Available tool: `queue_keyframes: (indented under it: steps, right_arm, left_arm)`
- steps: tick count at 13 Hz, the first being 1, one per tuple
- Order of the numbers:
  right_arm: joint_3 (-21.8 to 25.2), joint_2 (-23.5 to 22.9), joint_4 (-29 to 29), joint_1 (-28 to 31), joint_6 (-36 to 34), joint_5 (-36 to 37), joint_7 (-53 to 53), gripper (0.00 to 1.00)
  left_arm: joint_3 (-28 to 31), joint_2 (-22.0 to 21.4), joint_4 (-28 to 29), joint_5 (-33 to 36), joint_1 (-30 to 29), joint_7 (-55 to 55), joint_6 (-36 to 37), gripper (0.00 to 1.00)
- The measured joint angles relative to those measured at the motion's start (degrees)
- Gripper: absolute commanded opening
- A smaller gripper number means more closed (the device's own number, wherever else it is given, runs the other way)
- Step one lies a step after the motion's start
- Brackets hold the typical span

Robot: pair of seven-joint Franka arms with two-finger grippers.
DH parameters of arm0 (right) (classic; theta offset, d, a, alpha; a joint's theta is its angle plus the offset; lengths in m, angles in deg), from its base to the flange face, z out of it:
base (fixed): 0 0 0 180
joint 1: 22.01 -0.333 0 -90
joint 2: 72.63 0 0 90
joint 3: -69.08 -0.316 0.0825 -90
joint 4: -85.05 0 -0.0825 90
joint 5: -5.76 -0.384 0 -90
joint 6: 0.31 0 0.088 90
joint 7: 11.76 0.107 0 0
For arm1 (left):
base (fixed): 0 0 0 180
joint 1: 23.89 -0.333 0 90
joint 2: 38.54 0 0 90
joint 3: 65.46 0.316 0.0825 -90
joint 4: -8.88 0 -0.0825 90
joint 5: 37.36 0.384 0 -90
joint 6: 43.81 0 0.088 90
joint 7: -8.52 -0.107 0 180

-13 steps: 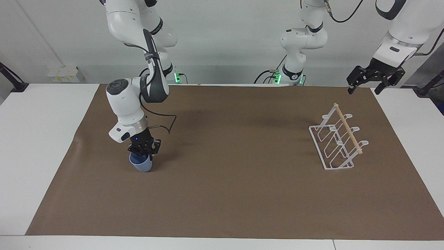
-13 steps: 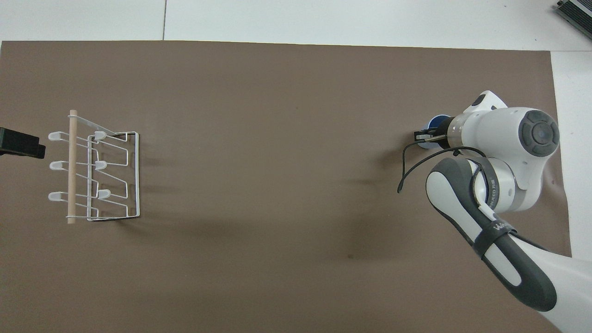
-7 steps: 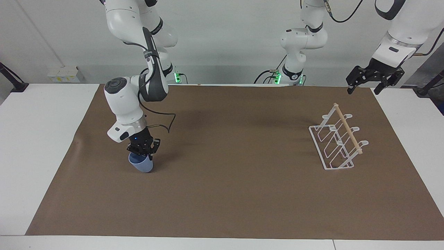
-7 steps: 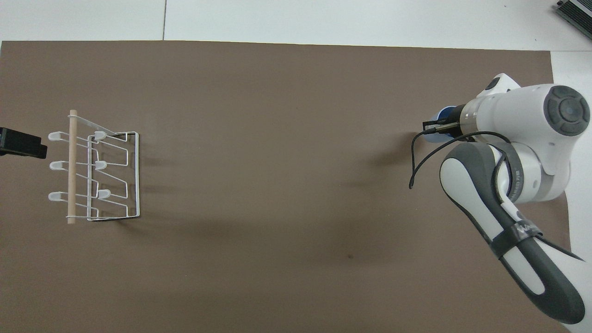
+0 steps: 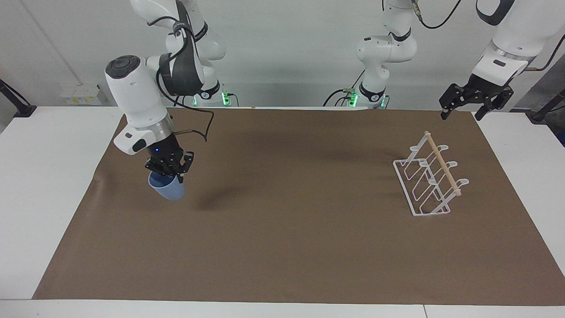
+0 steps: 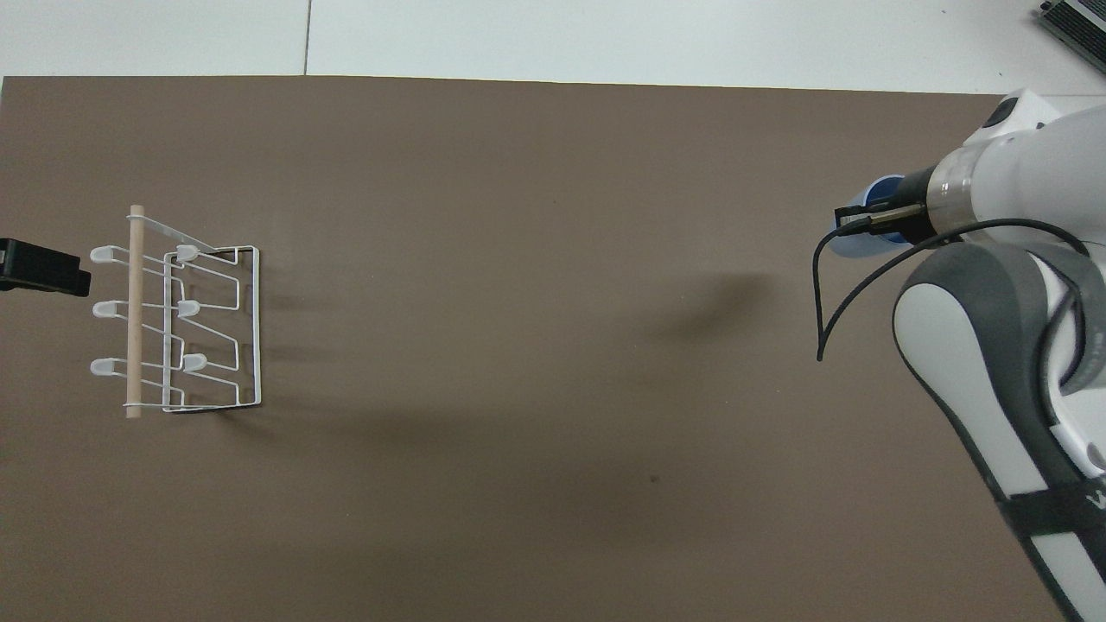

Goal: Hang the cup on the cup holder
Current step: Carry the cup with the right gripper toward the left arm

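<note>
A brown mat (image 5: pixel 282 247) covers the table. The rack (image 5: pixel 430 176) stands at the left arm's end. The right gripper (image 5: pixel 170 173) pinches the cup (image 5: pixel 167 189) tilted above the mat. The left gripper (image 5: pixel 461 112) waits, fingers spread.

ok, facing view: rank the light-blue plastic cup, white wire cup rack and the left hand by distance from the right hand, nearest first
1. Light-blue plastic cup: held in the right hand, off the mat.
2. White wire cup rack: on the mat, toward the left arm's end.
3. Left hand: waiting open, above that end's table edge.
</note>
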Motion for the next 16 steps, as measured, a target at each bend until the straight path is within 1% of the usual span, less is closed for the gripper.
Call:
queue_keyframes:
  steps: [2,4,7,9,13,14,16]
  right_arm:
    - [-0.2,2.3,1.8,-0.2,-5.3,0.0,0.0,0.00]
    - [-0.7,3.6,3.9,-0.2,-10.2,0.0,0.0,0.00]
    - [-1.0,3.9,4.8,-1.0,-12.4,-0.3,0.0,0.00]
    - [-1.2,3.9,4.8,-1.4,-12.4,-4.8,0.0,0.00]
    - [-1.5,3.9,4.8,-2.2,-12.4,-18.8,0.3,0.00]
    - [-1.7,3.9,4.8,-3.2,-12.4,-21.8,1.7,0.00]
    - [-2.1,3.9,4.9,-6.4,-11.7,-27.0,8.4,0.00]
  left_arm:
    - [-0.1,0.0,0.0,-0.7,0.0,0.0,0.0,1.00]
    - [-0.1,0.0,0.0,-1.0,0.0,-0.8,0.0,1.00]
    - [-0.1,0.0,0.0,-1.1,0.0,-2.2,0.0,1.00]
    - [-0.2,0.0,0.0,-1.6,0.0,-2.3,0.0,1.00]
    - [-0.3,0.0,0.0,-2.6,0.0,-2.4,0.0,1.00]
    - [-0.3,0.0,0.1,-3.1,0.0,-2.5,0.0,1.00]
    - [-0.3,0.0,0.2,-3.6,0.0,-2.5,0.0,1.00]
